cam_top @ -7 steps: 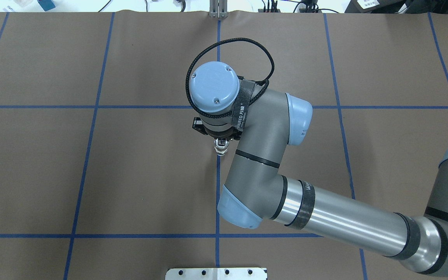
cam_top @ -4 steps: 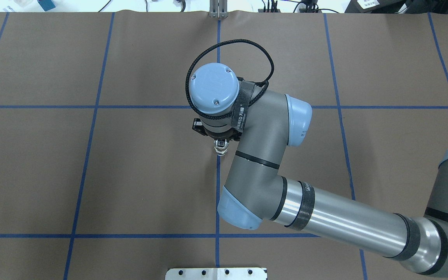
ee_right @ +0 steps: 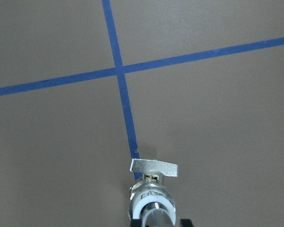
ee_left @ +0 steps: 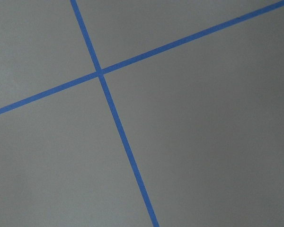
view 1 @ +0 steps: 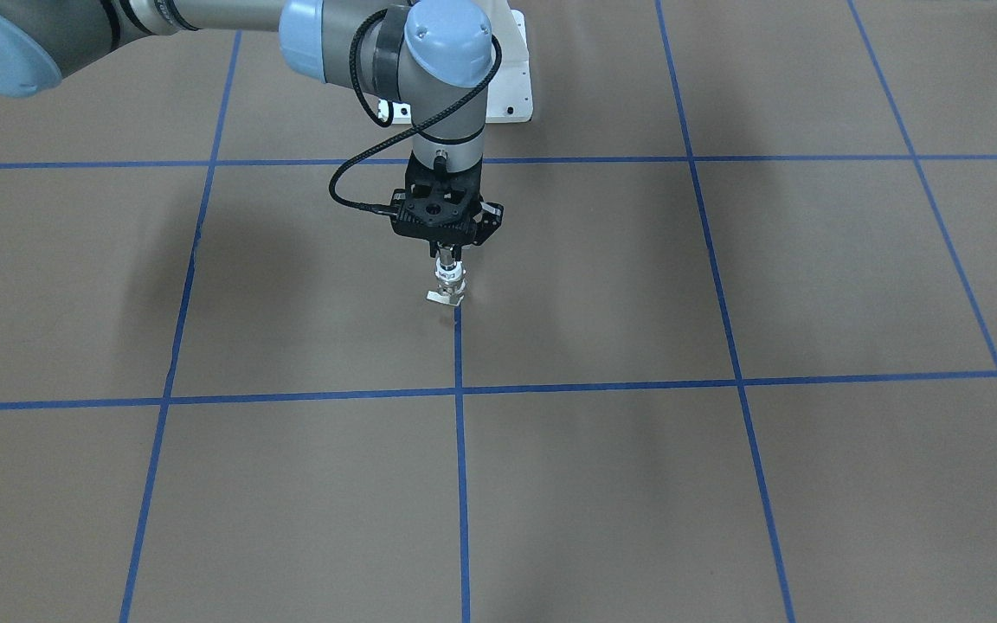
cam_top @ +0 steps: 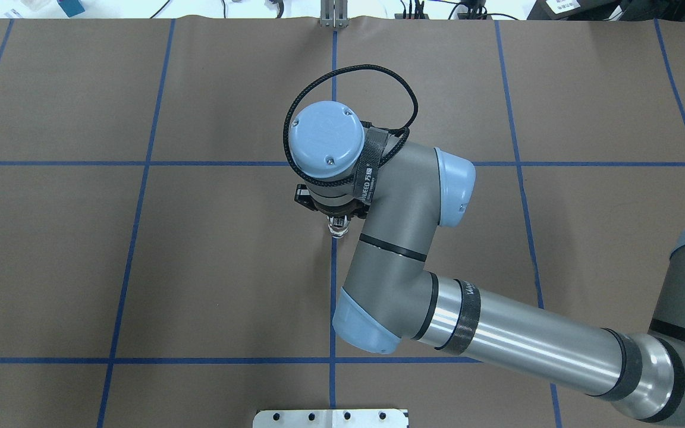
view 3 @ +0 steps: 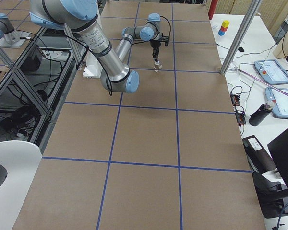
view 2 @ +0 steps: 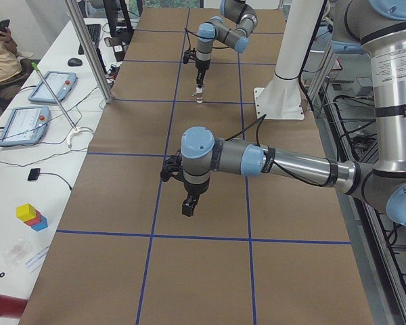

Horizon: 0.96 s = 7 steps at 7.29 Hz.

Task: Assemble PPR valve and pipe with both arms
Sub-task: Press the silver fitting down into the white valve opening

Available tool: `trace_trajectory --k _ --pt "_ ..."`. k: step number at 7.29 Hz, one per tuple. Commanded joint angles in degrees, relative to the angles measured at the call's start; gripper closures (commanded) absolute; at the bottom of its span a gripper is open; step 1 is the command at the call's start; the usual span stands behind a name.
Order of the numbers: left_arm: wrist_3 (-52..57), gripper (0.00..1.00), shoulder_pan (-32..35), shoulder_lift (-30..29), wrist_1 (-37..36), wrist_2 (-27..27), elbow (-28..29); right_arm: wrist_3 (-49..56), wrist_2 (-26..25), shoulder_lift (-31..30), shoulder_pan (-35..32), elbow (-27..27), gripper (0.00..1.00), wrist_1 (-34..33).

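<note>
1. My right claw (view 1: 447, 252) points straight down over the brown paper-covered table (view 1: 723, 484). It is narrow, pinched on the top of a small upright metal stack.
2. What I pinch looks like the short shiny silver metal pipe (ee_right: 154, 220). It runs down into the white plastic ring of the stubby silvery PPR valve (ee_right: 151, 201). My fingers hide the upper end, so this is my reading, not a certainty.
3. The valve hangs below the pipe with its flat whitish lever tab (ee_right: 154, 167) lowest, square across the blue tape line (ee_right: 125, 109). I cannot tell whether it touches the paper.
4. Why I hold it so: gripping high leaves the ring, body and tab free. Keeping it upright puts the joint in line with my wrist, so a downward press would seat the pipe rather than bend it.
5. My left claw (view 2: 189, 206) hangs fingers-down over bare paper, well apart from the valve. Its wrist camera shows only a blue tape cross (ee_left: 100, 73). Wide or narrow, I cannot tell.
6. My judgement is that the parts appear joined and the left arm is held clear.
7. Risk: the smooth pipe could tilt in so small a pinch, or the tab could catch on the paper if I lower it.
</note>
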<state>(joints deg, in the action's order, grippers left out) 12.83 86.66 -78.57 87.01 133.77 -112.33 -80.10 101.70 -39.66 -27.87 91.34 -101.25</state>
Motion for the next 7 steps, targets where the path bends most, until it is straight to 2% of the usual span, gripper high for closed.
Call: trace_trajectory --k 1,4,7 --pt "0.0 0.00 0.0 0.0 0.0 0.0 0.0 0.0 0.0 -0.1 0.1 -0.2 1.00 0.0" --pt "0.0 0.00 0.0 0.0 0.0 0.0 0.0 -0.1 -0.1 -0.2 0.1 -2.6 1.00 4.4" --pt "0.0 0.00 0.0 0.0 0.0 0.0 0.0 0.0 -0.1 -0.2 0.1 -2.6 1.00 4.4"
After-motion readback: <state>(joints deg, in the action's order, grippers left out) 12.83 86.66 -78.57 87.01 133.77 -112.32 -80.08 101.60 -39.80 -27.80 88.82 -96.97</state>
